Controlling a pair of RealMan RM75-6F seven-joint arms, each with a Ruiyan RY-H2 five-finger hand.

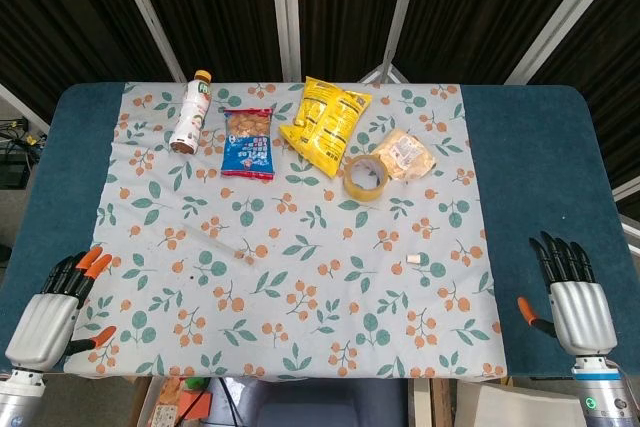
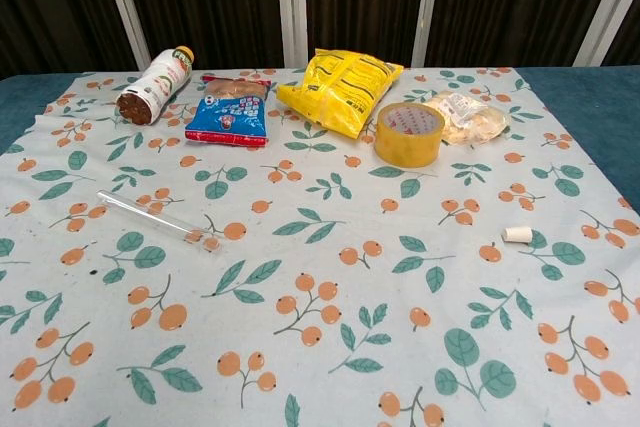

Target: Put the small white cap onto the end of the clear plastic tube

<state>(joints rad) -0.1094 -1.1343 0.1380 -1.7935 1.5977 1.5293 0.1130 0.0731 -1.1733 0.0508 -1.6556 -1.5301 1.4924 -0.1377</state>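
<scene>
My left hand (image 1: pixel 45 317) and right hand (image 1: pixel 578 302) hovered empty, fingers apart, at the near table corners. Clear tube (image 2: pixel 155 218) lay at 9 o'clock on the leaf-print cloth (image 2: pixel 330 367), white cap (image 2: pixel 517 234) well apart at 3. Bottle (image 2: pixel 155 85), blue packet (image 2: pixel 229 112), yellow bag (image 2: pixel 340 87), tape roll (image 2: pixel 409 133) at 12; nothing between. Labels unreadable.

The left robot hand (image 1: pixel 55 307) and right robot hand (image 1: pixel 574 297) have silver-grey ribbed backs, black fingers, and orange on thumbs and two left fingertips.
</scene>
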